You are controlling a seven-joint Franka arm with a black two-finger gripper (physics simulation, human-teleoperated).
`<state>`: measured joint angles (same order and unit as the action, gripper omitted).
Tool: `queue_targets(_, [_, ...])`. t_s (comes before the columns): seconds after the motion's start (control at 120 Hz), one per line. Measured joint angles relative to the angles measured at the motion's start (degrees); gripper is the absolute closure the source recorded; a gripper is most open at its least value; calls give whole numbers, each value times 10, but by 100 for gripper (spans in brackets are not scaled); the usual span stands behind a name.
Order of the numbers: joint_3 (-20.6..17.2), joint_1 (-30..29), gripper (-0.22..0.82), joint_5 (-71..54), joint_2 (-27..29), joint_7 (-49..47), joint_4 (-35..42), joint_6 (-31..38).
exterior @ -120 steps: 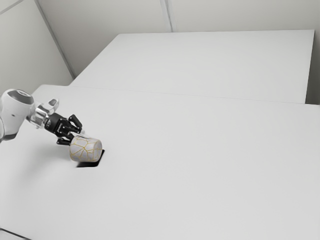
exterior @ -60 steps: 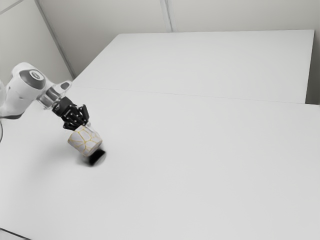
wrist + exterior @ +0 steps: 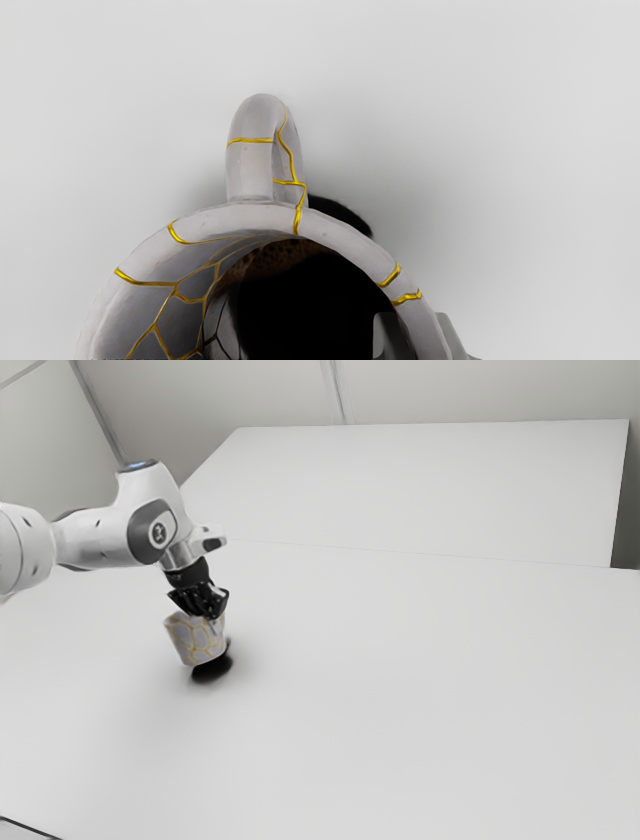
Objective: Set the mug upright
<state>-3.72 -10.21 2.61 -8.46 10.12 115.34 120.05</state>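
Observation:
My gripper [image 3: 211, 619] points down at the rim of the white mug with gold crack lines [image 3: 193, 640], left of centre in the exterior view. The mug leans slightly, its mouth toward my hand and its base low over a dark shadow. In the wrist view, the gripper [image 3: 414, 334] pinches the wall of the mug [image 3: 250, 217], one finger inside the mouth and the other outside. The handle [image 3: 250, 170] stands out from the wall, away from the fingers. Whether the base touches the table cannot be told.
The white tabletop [image 3: 400, 690] spreads out around the mug. Beyond its far edge is another pale flat surface [image 3: 420, 485], with pale walls behind. A dark thin strip [image 3: 28, 828] crosses the near left corner of the exterior view.
The mug has turned from lying on its side to nearly upright, shifting a little toward the exterior view's right. My hand has risen and swung from sideways to pointing down with it.

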Motion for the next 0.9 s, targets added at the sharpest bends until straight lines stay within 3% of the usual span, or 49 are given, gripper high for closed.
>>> queue_targets(0.325, [-11,10,74,-17,-12,-54,24,104])
queue_targets(0.608, [-22,15,77,-22,-16,-96,62,150])
queue_targets(0.775, [-23,18,40,-17,-9,-111,66,156])
queue_targets(0.9, [-19,24,22,-16,13,-120,65,149])
